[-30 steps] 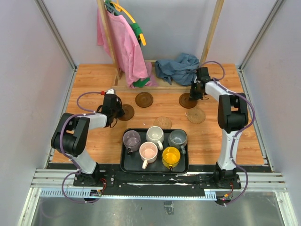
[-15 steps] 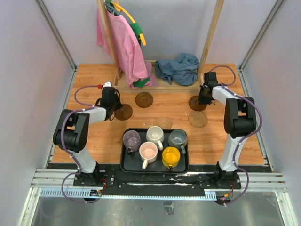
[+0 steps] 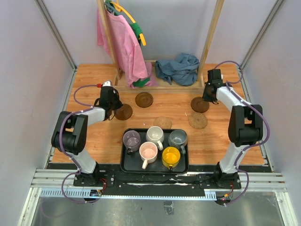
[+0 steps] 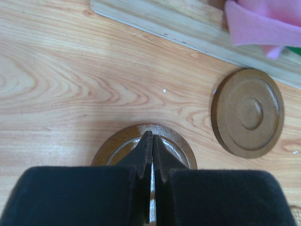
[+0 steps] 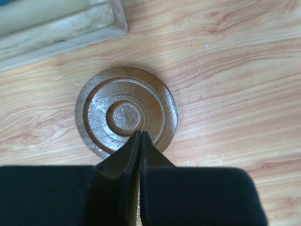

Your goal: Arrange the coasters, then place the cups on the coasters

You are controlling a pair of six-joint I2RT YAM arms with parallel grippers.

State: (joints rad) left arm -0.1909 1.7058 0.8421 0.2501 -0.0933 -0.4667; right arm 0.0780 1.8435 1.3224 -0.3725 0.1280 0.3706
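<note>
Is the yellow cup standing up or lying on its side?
Standing up. From above, the yellow cup shows its round open mouth, sitting in the black tray beside the pink cup.

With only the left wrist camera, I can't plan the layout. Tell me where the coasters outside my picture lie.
Observer: Two tan woven coasters lie on the table beyond the black tray: one near the middle, one further right.
Operator: Report the right arm.
Observer: The right gripper is shut, its tips over a third dark wood coaster.
Operator: List what's on that tray.
Observer: Five mugs: pink, purple-grey, white, yellow, grey-blue. None stands on a coaster.
</note>
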